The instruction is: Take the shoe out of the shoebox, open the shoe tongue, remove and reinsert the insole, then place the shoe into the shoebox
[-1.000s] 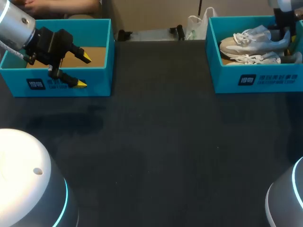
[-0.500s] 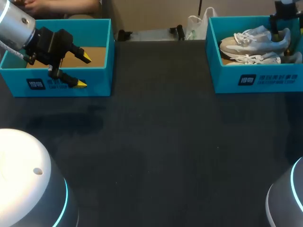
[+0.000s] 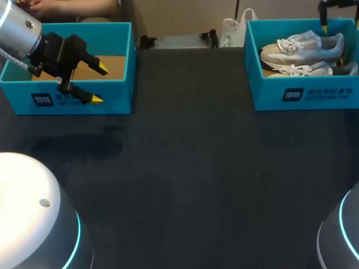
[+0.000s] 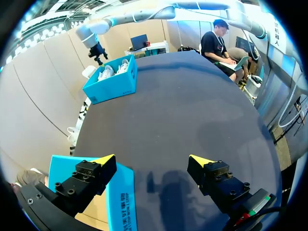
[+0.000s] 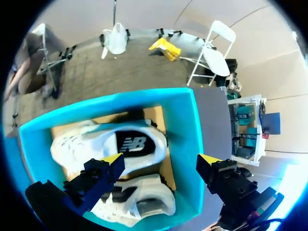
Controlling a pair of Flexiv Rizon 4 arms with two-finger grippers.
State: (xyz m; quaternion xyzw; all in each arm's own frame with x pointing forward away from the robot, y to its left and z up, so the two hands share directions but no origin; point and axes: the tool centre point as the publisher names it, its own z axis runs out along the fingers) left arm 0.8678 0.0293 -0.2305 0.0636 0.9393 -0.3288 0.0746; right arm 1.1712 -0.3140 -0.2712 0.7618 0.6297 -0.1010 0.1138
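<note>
Two white sneakers lie in the teal shoebox [image 3: 303,92] at the far right. The upper shoe [image 3: 300,47] stands on its sole, and its insole [image 5: 132,143] shows in the right wrist view. The second shoe [image 3: 307,69] lies in front of it. My right gripper [image 5: 161,159] hangs open above this box, touching neither shoe; in the head view only a bit of it [image 3: 325,14] shows. My left gripper [image 3: 98,84] is open and holds nothing, over the front wall of the other teal shoebox [image 3: 118,103] at the far left, which holds no shoe.
The dark tabletop [image 3: 185,157] stretches between the two boxes. My arms' white bases stand at the near left [image 3: 33,213] and near right [image 3: 342,235] corners.
My right gripper has opened and risen out of the right box, away from the upper shoe's heel. The shoe stays in the box. The left arm has not moved.
</note>
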